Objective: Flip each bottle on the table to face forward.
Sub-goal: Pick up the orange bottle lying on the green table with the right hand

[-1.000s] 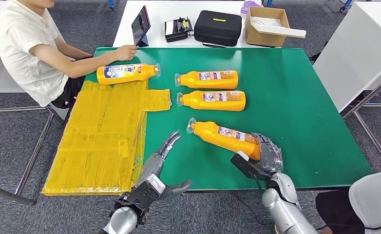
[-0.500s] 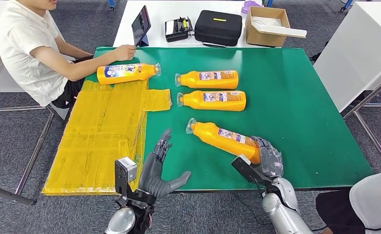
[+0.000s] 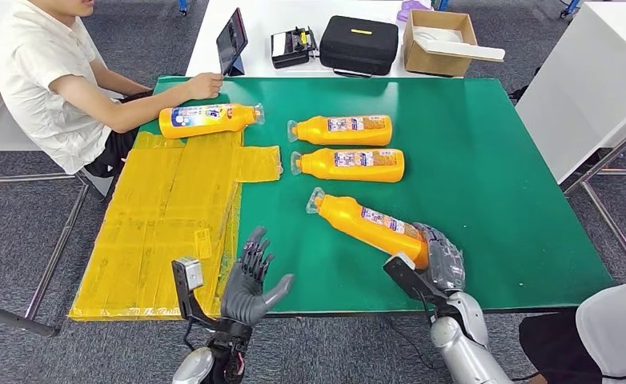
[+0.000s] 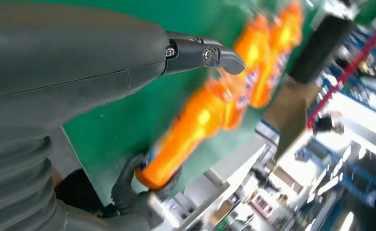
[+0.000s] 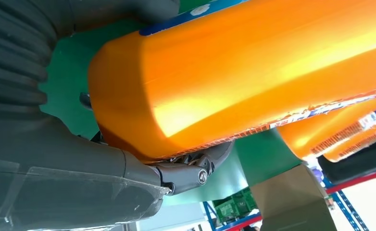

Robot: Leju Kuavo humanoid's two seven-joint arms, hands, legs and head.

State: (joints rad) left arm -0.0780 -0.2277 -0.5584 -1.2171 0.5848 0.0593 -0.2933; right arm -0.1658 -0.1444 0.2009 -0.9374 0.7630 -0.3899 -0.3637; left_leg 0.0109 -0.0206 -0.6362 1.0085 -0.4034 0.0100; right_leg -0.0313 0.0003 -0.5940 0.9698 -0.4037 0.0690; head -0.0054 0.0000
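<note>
On the green desk (image 3: 486, 160), lower centre of frame, my right hand (image 3: 438, 258) grips the base of the orange plastic bottle (image 3: 366, 224); my left hand (image 3: 250, 282), fingers spread and empty, has drawn back toward the edge, so the flip isn't finished.

- Grey carpet floor (image 3: 22, 232) lies around my green table (image 3: 486, 168).
- Beyond the green table stands a white table (image 3: 278, 16).
- Right of it, another white table (image 3: 582, 88).

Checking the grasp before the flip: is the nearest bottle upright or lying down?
Lying down: the nearest bottle lies on its side on the table, base gripped by the right hand.
</note>
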